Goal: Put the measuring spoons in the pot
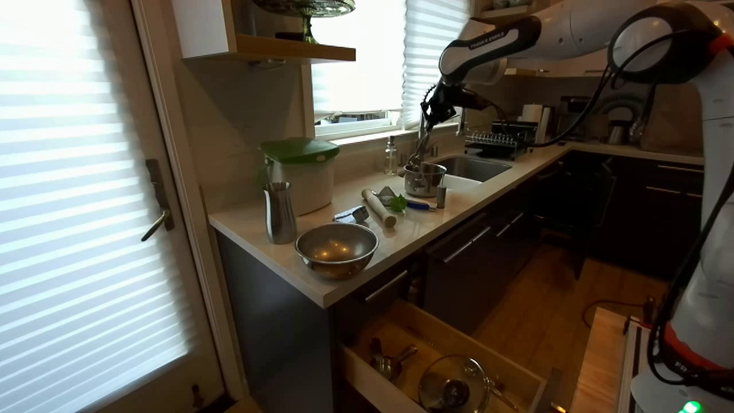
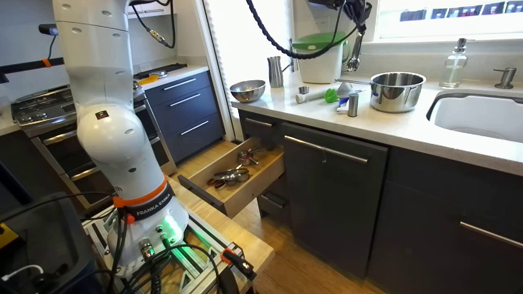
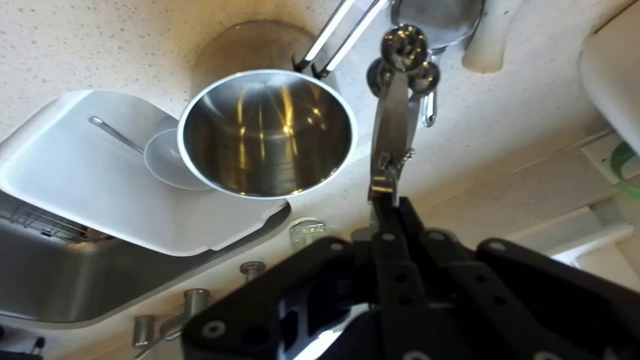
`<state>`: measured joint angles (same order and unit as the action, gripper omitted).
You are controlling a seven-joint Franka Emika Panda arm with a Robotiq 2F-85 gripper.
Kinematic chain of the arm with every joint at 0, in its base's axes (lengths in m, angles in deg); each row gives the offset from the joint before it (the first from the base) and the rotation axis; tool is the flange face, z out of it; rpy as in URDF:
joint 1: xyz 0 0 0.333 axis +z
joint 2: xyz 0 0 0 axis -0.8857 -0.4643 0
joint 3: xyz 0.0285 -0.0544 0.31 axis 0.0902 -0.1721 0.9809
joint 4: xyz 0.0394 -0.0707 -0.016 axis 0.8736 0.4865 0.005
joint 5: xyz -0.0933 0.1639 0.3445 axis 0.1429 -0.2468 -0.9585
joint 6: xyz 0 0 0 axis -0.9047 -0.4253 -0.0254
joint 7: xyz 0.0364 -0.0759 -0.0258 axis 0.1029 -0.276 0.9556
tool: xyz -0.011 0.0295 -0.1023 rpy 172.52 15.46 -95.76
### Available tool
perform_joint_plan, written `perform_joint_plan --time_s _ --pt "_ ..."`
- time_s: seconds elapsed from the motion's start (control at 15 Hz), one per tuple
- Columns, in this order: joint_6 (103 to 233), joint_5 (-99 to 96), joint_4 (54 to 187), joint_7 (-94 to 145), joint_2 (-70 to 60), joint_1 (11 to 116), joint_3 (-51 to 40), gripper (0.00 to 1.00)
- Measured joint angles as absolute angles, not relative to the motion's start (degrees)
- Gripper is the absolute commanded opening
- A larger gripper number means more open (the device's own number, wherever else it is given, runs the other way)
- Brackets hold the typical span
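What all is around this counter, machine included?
sink: one, steel, in the counter
basin: one, white, at the sink
pot: one, silver, beside the sink
measuring spoons: one bunch, silver, hanging outside the pot
soap bottle: one, clear, by the sink
cylinder: one, silver, near the pot
utensil: one, green, mid-counter
rod: one, pale, near the utensil
bowl: one, silver, counter's end
pitcher: one, silver, near the bowl
bin: one, white and green, near pitcher
drawer: one, wooden, open, under counter
arm: one, white, over counter
fingers: two, black, closed on measuring spoons
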<state>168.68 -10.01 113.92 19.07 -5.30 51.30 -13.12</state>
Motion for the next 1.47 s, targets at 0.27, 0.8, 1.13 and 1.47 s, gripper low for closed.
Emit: perform_joint_plan --time_s 0.27,0.8,1.13,1.47 --pt "169.6 -10.0 107.6 13.5 -12.5 50.0 -14.4 0.01" --pt "166.5 -10.0 91.0 3.4 -24.7 48.2 -16.2 0.01" --pt "160.6 -8.9 85.7 2.3 -30.1 48.7 -16.4 0.01" --pt "150.9 -4.0 85.3 8.5 -30.3 50.7 -16.8 0.29"
